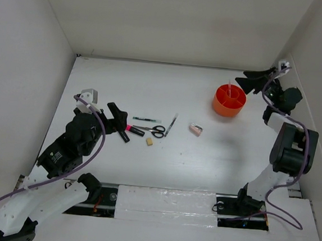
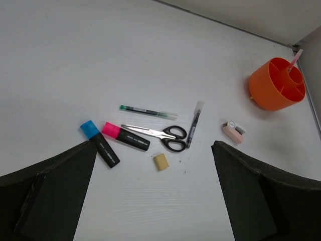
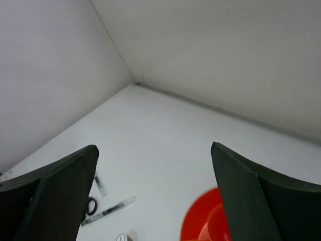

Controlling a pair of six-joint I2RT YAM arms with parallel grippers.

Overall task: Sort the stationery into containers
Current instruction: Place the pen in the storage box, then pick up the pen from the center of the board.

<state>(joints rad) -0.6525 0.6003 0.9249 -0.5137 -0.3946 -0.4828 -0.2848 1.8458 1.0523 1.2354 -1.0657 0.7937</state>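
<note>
The orange pot (image 1: 229, 100) stands at the back right with a pink pen (image 1: 229, 88) upright in it; it also shows in the left wrist view (image 2: 277, 84) and the right wrist view (image 3: 208, 221). On the table lie a dark green pen (image 2: 148, 110), a grey pen (image 2: 194, 122), black-handled scissors (image 2: 158, 133), a pink-capped marker (image 2: 125, 136), a blue-capped marker (image 2: 99, 143), a beige eraser (image 2: 161, 161) and a pinkish sharpener (image 2: 233, 131). My left gripper (image 1: 115, 118) is open and empty beside the markers. My right gripper (image 1: 253, 79) is open and empty, just right of the pot.
White walls close in the table (image 1: 152, 86) at the back and both sides. The stationery lies in a cluster left of the middle (image 1: 149, 129). The right arm (image 1: 289, 143) stands along the right wall.
</note>
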